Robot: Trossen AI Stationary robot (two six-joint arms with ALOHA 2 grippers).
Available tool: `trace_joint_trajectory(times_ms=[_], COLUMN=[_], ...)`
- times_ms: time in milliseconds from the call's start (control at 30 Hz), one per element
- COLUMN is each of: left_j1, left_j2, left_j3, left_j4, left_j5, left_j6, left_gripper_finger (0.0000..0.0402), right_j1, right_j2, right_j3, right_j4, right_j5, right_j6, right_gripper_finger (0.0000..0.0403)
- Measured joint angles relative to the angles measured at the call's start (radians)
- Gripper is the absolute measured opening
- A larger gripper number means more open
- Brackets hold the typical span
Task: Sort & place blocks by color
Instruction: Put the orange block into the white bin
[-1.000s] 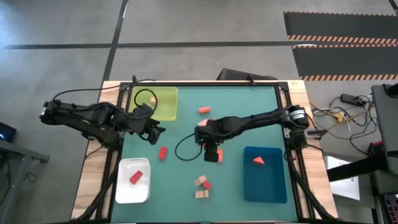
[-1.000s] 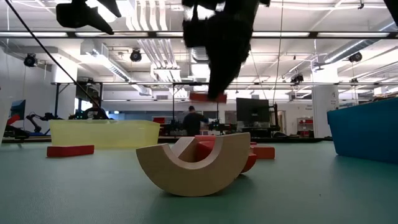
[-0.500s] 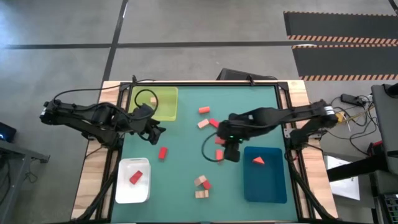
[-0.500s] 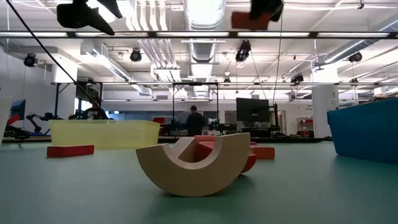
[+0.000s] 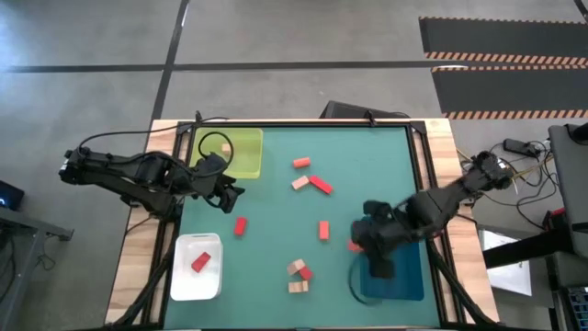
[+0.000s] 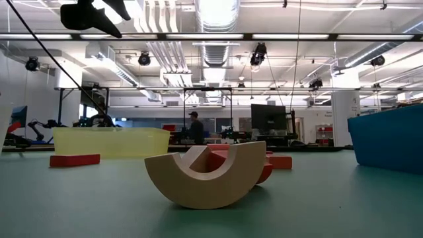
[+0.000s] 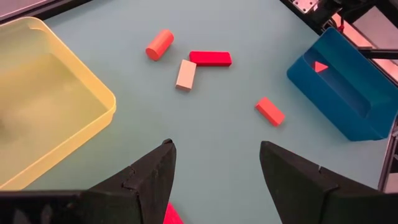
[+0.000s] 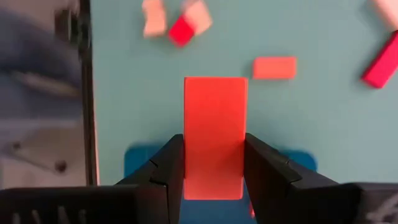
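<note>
My right gripper (image 5: 361, 245) hangs above the left rim of the blue tray (image 5: 411, 276), shut on an orange-salmon block (image 8: 215, 118). An orange triangle (image 7: 320, 66) lies in that tray. My left gripper (image 7: 214, 168) is open, hovering by the near right corner of the yellow-green tray (image 5: 241, 152). Loose on the mat lie an orange cylinder (image 5: 300, 163), a tan bar (image 5: 299, 183), a red bar (image 5: 320, 185), an orange block (image 5: 323, 229), a red block (image 5: 241, 225) and a tan-and-red cluster (image 5: 298, 273). One red block (image 5: 201, 262) sits in the white tray (image 5: 196, 280). My right gripper pinches the orange-salmon block between its two fingers, one on each long side (image 8: 186, 162), near the end closest to the wrist. The fingers (image 8: 166, 163) come from above, pointing down, and lie along the block. It is lifted clear and juts out past the fingertips.
A tan arch (image 6: 206, 173) stands closest in the low view, in front of red pieces. The right arm's loose cable (image 5: 354, 280) loops over the mat beside the blue tray. Open mat lies between the white tray and the cluster. A person (image 6: 193, 127) moves far behind the table.
My right gripper, shut on the orange-salmon block, has risen out of the low view and travelled from the middle of the table toward its right and near edges, ending over the blue tray's left rim. The person in the background has walked left.
</note>
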State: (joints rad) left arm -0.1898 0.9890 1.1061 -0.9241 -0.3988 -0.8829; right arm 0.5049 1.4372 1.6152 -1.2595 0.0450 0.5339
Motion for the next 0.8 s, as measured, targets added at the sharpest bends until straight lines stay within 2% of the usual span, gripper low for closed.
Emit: trace_joint_trajectory(times_ms=[233, 500, 800], left_j1=[0.0, 0.0, 0.0], left_j2=[0.0, 0.0, 0.0], left_j3=[0.0, -0.001, -0.002], left_j4=[0.0, 0.0, 0.0], left_j5=[0.0, 0.0, 0.0], left_j6=[0.004, 0.008, 0.008], left_gripper_finger=[0.0217, 0.0217, 0.0217], right_j1=[0.154, 0.306, 0.37], right_j2=[0.003, 0.003, -0.028], right_j3=[-0.058, -0.196, -0.38], right_j4=[-0.024, 0.007, 0.122], right_j5=[0.012, 0.01, 0.01], right_j6=[0.158, 0.285, 0.353], right_gripper_finger=[0.0121, 0.0123, 0.0123])
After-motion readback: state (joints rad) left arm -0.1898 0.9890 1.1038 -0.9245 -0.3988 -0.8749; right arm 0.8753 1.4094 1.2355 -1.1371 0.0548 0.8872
